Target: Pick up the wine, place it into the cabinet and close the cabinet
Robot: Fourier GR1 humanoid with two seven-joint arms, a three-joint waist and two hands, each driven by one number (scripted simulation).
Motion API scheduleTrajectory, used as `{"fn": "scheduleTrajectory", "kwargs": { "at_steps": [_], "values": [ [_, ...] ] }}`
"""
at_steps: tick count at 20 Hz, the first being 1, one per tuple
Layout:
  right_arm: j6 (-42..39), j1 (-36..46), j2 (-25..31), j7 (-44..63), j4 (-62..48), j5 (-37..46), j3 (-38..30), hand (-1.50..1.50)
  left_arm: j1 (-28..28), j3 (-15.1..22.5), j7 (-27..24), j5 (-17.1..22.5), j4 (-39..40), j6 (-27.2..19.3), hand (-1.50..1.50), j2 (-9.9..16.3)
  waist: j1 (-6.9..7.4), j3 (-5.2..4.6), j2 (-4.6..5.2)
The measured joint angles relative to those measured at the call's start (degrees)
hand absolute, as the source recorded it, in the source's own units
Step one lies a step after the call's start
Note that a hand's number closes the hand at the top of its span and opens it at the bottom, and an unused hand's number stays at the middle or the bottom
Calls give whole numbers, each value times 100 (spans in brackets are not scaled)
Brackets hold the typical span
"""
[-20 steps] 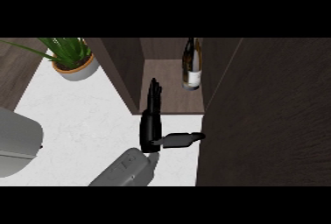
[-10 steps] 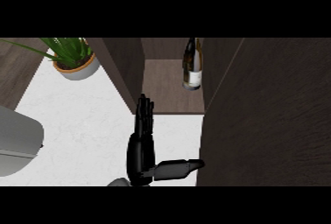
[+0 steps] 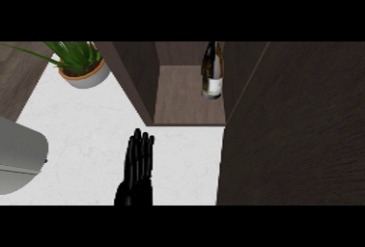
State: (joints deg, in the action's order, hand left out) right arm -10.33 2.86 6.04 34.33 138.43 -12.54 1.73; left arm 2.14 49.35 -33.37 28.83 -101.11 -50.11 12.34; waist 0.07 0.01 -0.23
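Glass wine bottle (image 3: 211, 72) upright on wood-grain cabinet (image 3: 189, 103) shelf.

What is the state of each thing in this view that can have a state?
Dark glass wine bottle: upright inside the cabinet.
Dark brown wooden cabinet: open.
Dark brown cabinet door: swung open, not closed.
Black hand: open, fingers straight, holding nothing.
Green plant in a grey pot: upright on the counter.

One head view looks steeply down at the counter (image 3: 92, 125).
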Motion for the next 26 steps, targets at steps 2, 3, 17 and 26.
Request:
{"fn": "scheduleTrajectory", "kwargs": {
  "at_steps": [2, 3, 17, 26],
  "values": [
    [-98, -83, -30, -15, -13, -24, 106, 150, -219, -9, 19, 21, -331, 141, -150, 303, 1, 1, -1],
    [-137, -95, -45, 19, -21, -29, 216, 150, -237, -35, 35, 28, -374, 238, -150, 386, -3, 0, 1],
    [-538, -647, -128, 301, -3, -213, 950, 150, -1301, -633, -45, 322, -1597, 1240, -150, 1774, -29, -2, -2],
    [-671, -970, -304, 527, -14, -268, 2110, 150, -2079, -1750, -326, 948, -2024, 1976, -150, 2468, 20, -6, -12]
  ]
}}
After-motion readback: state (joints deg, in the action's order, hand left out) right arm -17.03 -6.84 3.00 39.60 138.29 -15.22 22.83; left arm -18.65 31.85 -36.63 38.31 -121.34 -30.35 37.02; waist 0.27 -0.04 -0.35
